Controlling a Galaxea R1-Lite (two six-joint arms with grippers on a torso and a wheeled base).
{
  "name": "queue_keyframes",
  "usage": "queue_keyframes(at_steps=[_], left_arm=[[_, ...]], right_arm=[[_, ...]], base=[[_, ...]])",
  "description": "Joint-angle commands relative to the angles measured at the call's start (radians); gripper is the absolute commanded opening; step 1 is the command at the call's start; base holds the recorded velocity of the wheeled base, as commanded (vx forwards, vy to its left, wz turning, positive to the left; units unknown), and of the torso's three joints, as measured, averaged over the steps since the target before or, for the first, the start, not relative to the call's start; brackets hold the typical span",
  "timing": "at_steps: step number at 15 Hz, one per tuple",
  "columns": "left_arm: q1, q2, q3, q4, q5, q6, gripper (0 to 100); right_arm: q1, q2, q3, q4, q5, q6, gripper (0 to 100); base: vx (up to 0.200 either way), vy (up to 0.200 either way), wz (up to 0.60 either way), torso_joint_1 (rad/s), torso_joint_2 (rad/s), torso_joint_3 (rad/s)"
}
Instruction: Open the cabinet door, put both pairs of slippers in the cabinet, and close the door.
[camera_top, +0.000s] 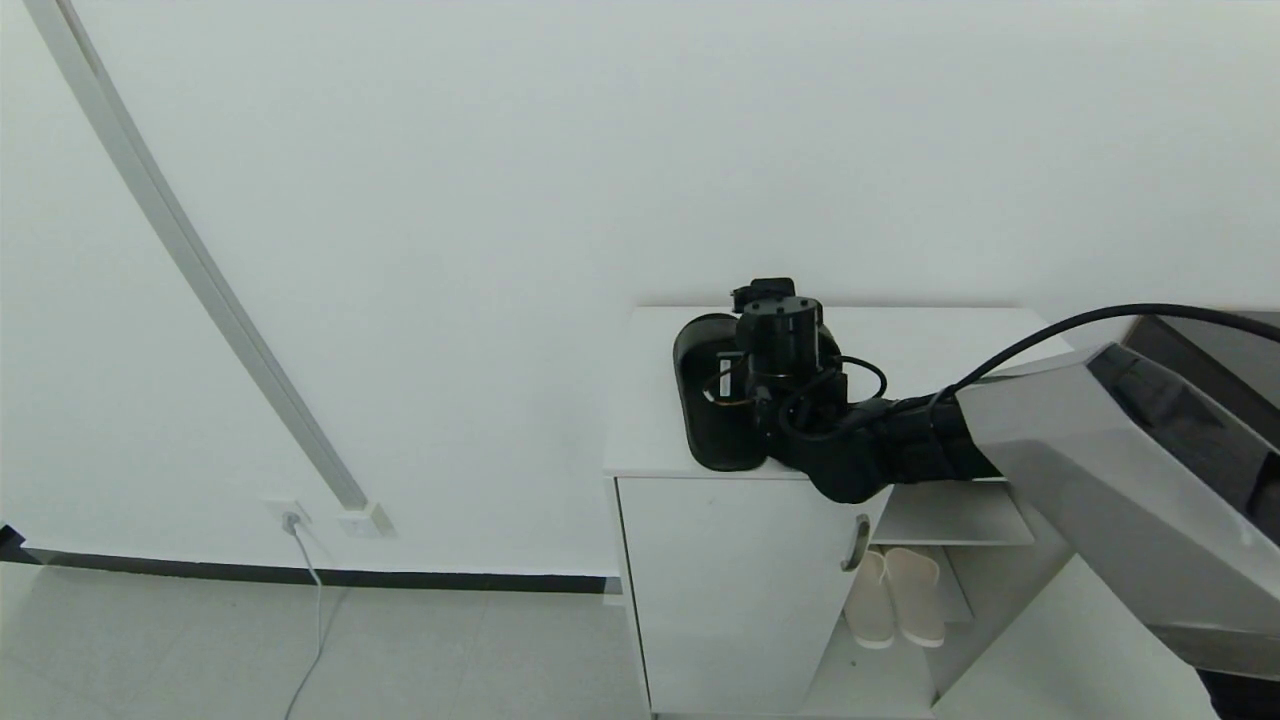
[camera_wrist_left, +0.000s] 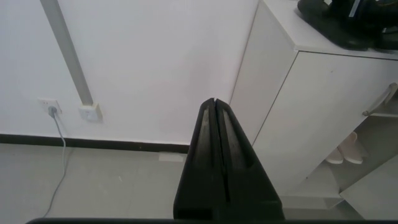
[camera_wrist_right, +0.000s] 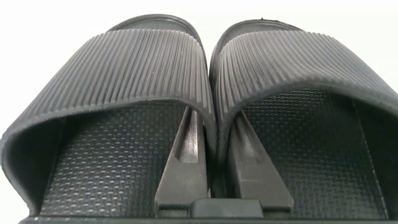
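The right gripper (camera_wrist_right: 214, 134) is clamped on the black slippers (camera_top: 705, 420), one finger inside each, pinching their adjoining sides together on top of the cabinet (camera_top: 730, 590), the white slippers (camera_top: 893, 597) stand on a shelf inside, and the left gripper (camera_wrist_left: 215, 109), apart from the cabinet, is fully closed and empty.

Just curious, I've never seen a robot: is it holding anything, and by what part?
Right pincer grips the black slippers, one finger inside each, pinching their touching inner sides. Left pincer is shut on nothing.
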Motion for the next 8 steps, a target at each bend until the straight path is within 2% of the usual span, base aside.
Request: queue_keyframes(at_steps=[1,2,4,6,8], left_arm=[[0.000,0.000,0.000,0.000,0.001,-0.004,0],[0.000,0.000,0.000,0.000,0.001,-0.005,0],[0.000,0.000,0.000,0.000,0.001,-0.004,0],[0.000,0.000,0.000,0.000,0.001,-0.004,0],[0.000,0.000,0.000,0.000,0.001,-0.002,0]], right_arm=[[0.027,-0.161,0.159,-0.006,0.036,0.000,0],[0.034,-0.200,0.205,-0.007,0.056,0.002,0],[0.057,-0.373,0.454,-0.061,0.163,0.002,0],[0.061,-0.488,0.624,-0.109,0.249,0.002,0],[0.057,-0.641,0.811,-0.132,0.387,0.003,0]], base=[[0.000,0.000,0.00,0.000,0.00,0.000],[0.000,0.000,0.00,0.000,0.00,0.000],[0.000,0.000,0.00,0.000,0.00,0.000],[0.000,0.000,0.00,0.000,0.00,0.000],[0.000,0.000,0.00,0.000,0.00,0.000]])
